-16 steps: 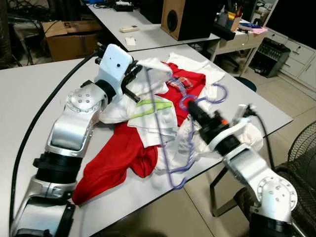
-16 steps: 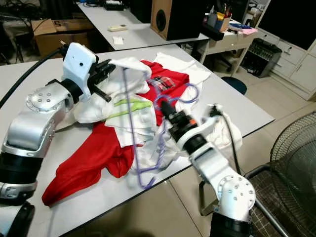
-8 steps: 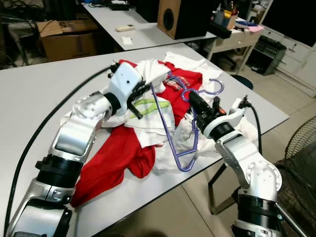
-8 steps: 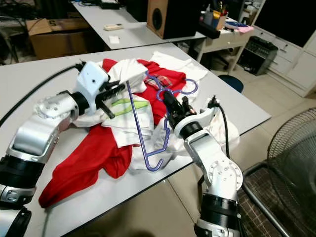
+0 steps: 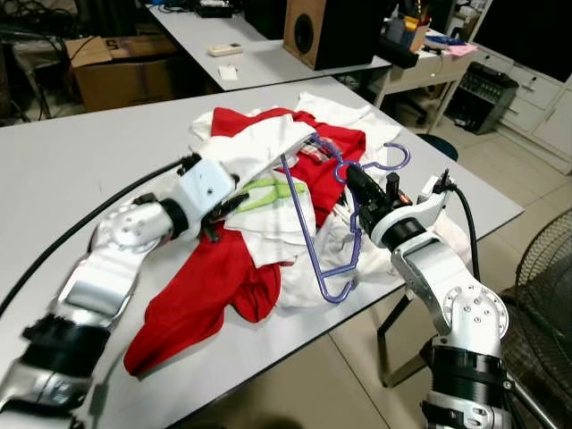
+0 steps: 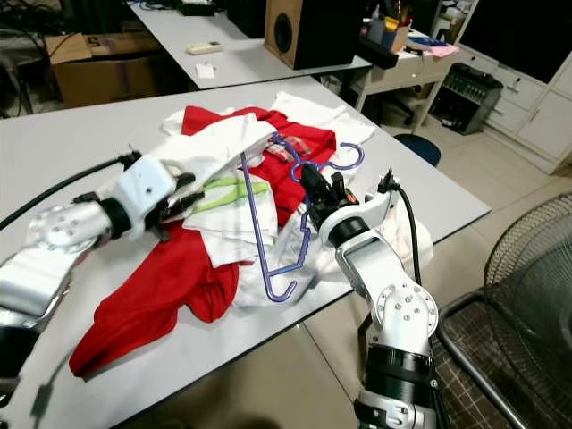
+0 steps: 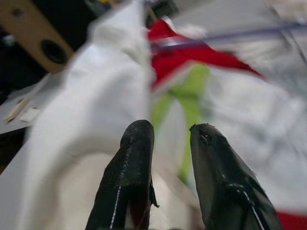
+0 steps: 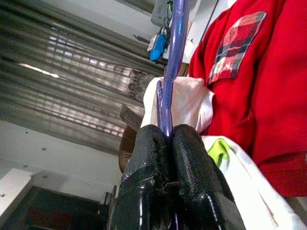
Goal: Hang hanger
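While pinching the purple hanger (image 5: 323, 223) tight in the right gripper (image 5: 355, 181) above the clothes pile (image 5: 268, 214) on the table (image 5: 54, 170) — holding it still, keeping the hook free of fabric; left gripper (image 7: 170, 143), fingers slightly parted and holding nothing, pressing against the white shirt (image 5: 259, 147) — steadying the pile.

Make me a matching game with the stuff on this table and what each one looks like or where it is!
Things:
1. hanger
2. red shirt
3. speaker
4. right end effector

Clues:
A. on the far table, brown with a round hole
B. purple, held up over the clothes
C. shut on the purple wire
D. spread on the near table, hanging toward its front edge

Pairs: 1-B, 2-D, 3-A, 4-C
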Motion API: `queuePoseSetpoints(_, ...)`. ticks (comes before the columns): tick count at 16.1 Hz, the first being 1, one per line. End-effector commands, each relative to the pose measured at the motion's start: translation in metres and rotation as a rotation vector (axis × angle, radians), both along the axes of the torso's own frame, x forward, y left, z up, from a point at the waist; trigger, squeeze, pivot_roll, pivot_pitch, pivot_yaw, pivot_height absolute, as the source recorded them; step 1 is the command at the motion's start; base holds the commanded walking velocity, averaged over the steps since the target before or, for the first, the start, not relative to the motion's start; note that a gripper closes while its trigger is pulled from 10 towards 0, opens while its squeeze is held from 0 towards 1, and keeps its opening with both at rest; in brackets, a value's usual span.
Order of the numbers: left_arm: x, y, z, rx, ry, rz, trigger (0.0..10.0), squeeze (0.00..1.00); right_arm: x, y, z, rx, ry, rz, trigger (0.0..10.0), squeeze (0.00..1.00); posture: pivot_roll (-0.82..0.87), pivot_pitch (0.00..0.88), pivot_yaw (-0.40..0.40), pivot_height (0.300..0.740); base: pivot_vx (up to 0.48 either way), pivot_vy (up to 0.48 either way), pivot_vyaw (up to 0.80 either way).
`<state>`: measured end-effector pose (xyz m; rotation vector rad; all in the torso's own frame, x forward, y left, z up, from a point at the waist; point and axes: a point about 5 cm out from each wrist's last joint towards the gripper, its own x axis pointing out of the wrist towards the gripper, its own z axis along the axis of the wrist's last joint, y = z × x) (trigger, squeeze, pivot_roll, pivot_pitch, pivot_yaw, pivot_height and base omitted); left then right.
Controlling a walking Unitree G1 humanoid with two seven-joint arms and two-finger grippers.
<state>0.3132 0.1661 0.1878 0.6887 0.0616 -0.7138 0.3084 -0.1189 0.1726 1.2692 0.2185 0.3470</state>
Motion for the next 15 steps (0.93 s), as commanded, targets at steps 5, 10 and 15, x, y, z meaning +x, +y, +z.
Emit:
queuePoseSetpoints(5,-0.001,0.008,-0.018,0.190,-0.037,0.028,10.0,0.00,0.001,-0.001,0.002,-0.010,-0.015,-0.008,10.0,0.00,0.04,0.000,-0.066,0.740,0.000,0.000,0.00)
queuePoseSetpoints(10,0.000,0.009,-0.002,0.174,-0.205,0.009,10.0,0.00,0.001,-0.001,0.002,-0.004,-0.019,-0.007,10.0,0.00,0.04,0.000,-0.062,0.740,0.000,0.000,0.00)
queuePoseSetpoints(15,-0.004,0.023,-0.040,0.230,-0.038,0.039,10.0,0.00,0.002,0.001,0.002,-0.005,-0.022,-0.002,10.0,0.00,0.04,0.000,-0.066,0.740,0.000,0.000,0.00)
